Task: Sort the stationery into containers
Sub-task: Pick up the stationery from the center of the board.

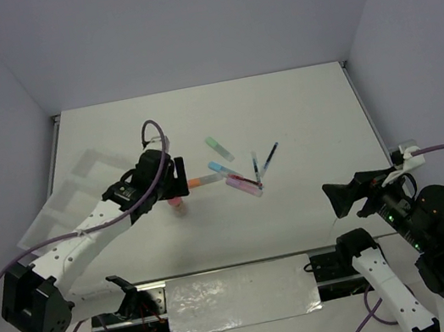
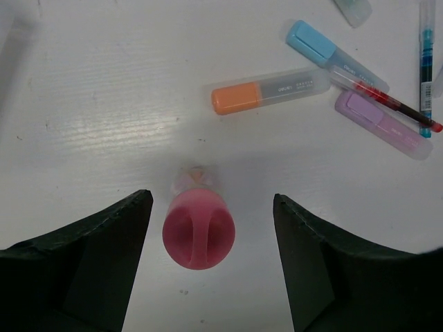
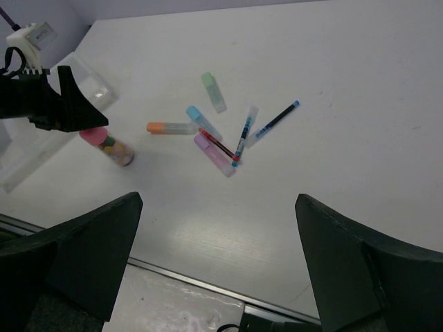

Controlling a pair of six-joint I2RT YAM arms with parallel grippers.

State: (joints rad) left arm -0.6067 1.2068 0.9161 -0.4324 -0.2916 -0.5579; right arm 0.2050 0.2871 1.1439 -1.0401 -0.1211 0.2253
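Tray at 9 o'clock: we see nothing in it, so sorting's not begun, all left to do. L gripper wide open, straddling the stick, no contact; R gripper wide open, empty. Markers & pens lie loose at stick's 1 o'clock.

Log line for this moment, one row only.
left gripper: open, flanking pink-capped stick | right gripper: open, away from items | markers, pens: loose on table

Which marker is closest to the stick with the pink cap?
The orange marker, right beside the pink-capped stick; the blue marker, pink marker and green marker lie farther off.
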